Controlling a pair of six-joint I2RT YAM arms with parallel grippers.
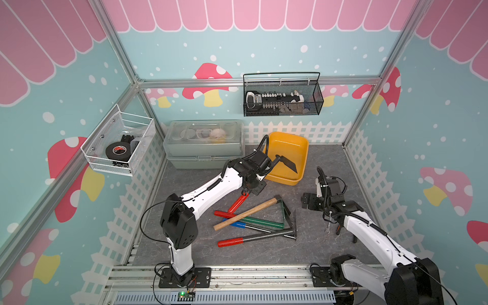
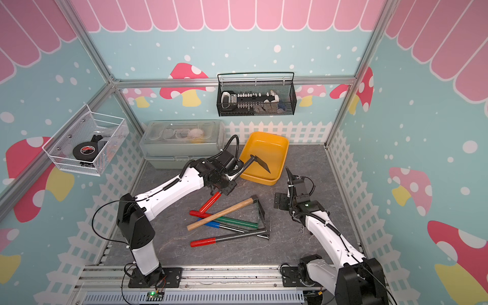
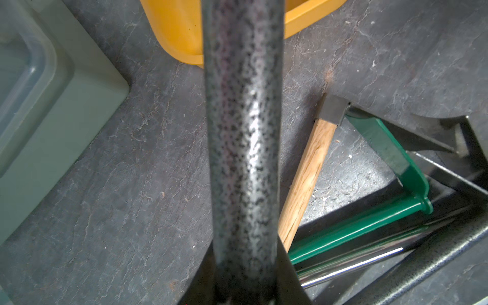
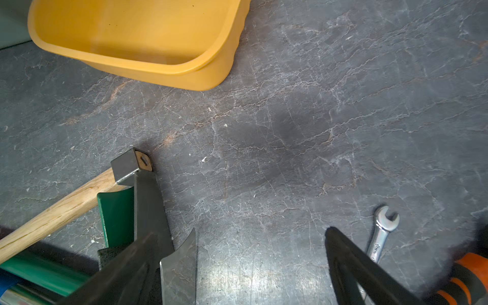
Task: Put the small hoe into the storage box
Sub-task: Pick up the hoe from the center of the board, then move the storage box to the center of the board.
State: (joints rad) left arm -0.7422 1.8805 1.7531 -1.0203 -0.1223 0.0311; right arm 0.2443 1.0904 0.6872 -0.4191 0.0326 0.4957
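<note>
The small hoe has a red handle (image 1: 239, 202), a speckled dark shaft (image 3: 243, 132) and a black blade (image 1: 289, 163). My left gripper (image 1: 254, 182) is shut on its shaft, which fills the space between the fingers (image 3: 290, 280) in the left wrist view. The hoe is tilted, with its blade (image 2: 261, 163) over the inside of the storage box (image 1: 303, 148), a shallow yellow tray at the back of the table. Whether the blade touches the tray floor I cannot tell. My right gripper (image 1: 309, 201) hovers low to the right of the tool pile, open and holding nothing (image 4: 237, 264).
A pile of long tools lies mid-table: a wooden-handled hoe (image 1: 248, 214), a green one (image 1: 264, 221) and a red-handled one (image 1: 250, 237). A grey-green lidded case (image 1: 203, 145) stands left of the tray. A small wrench (image 4: 381, 232) lies by the right arm. Two wire baskets (image 1: 282, 97) (image 1: 118, 144) hang on the walls.
</note>
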